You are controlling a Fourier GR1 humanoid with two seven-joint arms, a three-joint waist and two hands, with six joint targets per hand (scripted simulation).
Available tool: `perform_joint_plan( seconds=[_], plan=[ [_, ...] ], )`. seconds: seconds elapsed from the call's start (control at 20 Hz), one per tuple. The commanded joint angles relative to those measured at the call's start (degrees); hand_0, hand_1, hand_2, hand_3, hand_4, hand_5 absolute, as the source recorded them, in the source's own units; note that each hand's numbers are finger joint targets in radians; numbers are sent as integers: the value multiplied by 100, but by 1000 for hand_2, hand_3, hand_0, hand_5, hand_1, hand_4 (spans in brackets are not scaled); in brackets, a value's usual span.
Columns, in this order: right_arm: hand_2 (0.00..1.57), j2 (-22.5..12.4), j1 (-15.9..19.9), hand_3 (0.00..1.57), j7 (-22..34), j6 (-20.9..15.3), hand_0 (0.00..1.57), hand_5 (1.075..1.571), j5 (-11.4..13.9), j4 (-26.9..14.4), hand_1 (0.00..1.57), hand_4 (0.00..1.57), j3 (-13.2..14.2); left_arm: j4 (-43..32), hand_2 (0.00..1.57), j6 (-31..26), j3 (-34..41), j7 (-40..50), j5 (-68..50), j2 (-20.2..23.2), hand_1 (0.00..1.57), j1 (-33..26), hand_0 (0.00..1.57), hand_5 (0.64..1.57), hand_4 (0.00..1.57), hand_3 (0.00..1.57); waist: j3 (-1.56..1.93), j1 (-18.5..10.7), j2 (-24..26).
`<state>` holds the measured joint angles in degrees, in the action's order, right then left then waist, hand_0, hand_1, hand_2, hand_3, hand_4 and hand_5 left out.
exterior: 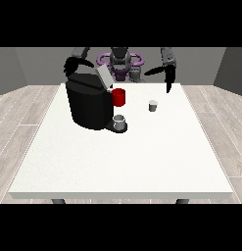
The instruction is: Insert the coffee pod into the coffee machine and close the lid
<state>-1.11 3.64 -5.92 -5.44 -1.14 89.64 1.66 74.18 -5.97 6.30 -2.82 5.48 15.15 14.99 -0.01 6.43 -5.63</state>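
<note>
The hand at the view's right (166, 74) hovers with fingers straight and spread, holding nothing. The coffee pod (153, 106) stands on the table (142, 157) below it, slightly toward the coffee machine (88, 100), whose lid (104, 77) stands raised. The reach looks under way; next, it should lower and close around the pod.

Coffee machine (88, 103) blocks left; right (mostly) open table (142, 157)

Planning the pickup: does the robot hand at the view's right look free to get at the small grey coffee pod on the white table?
Probably yes. The robot hand at the view's right hangs above the table's far edge, and the small grey coffee pod stands alone on bare white table, apart from the black coffee machine.
</note>
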Motion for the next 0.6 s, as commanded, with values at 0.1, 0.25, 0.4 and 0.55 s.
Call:
perform_joint_plan(
  seconds=[0.1, 0.25, 0.4, 0.55],
  plan=[
    [0, 82, 268, 0, 105, -219, 0, 1571, 127, -199, 0, 340, -179, -949, 0, -101, 196, 112, 86, 206, 0, 642, 0, 1571, 0, 0, 0, 8, -304],
    [0, 88, 522, 0, 344, -291, 0, 1571, 132, -34, 0, 352, -191, -1564, 0, -25, 264, -198, 313, 363, 0, 926, 0, 1571, 0, 0, -1, 114, -430],
    [0, 11, 470, 0, -175, -197, 0, 1571, 28, -548, 0, 393, 66, -1672, 0, -176, 240, -71, 335, 469, 0, 1049, 0, 1571, 0, 0, 1, 26, -588],
    [0, -200, 727, 0, 198, -196, 0, 1571, 43, -688, 0, 371, 215, -1859, 0, -85, 79, 108, 645, 494, 0, 1257, 0, 1571, 0, 0, 1, -8, -446]
  ],
)
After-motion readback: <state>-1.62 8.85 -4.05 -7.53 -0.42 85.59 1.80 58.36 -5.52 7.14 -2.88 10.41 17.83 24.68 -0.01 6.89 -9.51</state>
